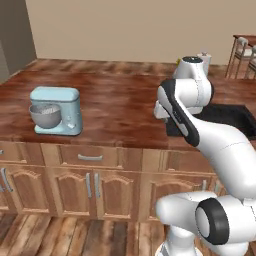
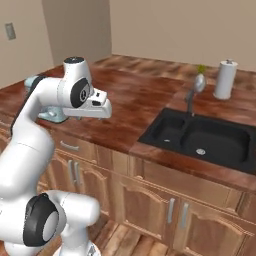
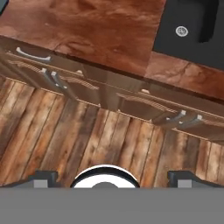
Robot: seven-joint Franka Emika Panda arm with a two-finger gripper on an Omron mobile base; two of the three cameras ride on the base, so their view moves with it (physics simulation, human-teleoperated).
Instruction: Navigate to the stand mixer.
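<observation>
The stand mixer point(image 1: 55, 110) stood on the countertop point(image 1: 120, 105), left of the arm; gripper point(image 3: 113, 178) fingers were spread, grasping nothing.

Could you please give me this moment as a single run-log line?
phase: navigating | target: stand mixer on counter, left of arm | sink to the right | tool: open, empty, over floor
</observation>
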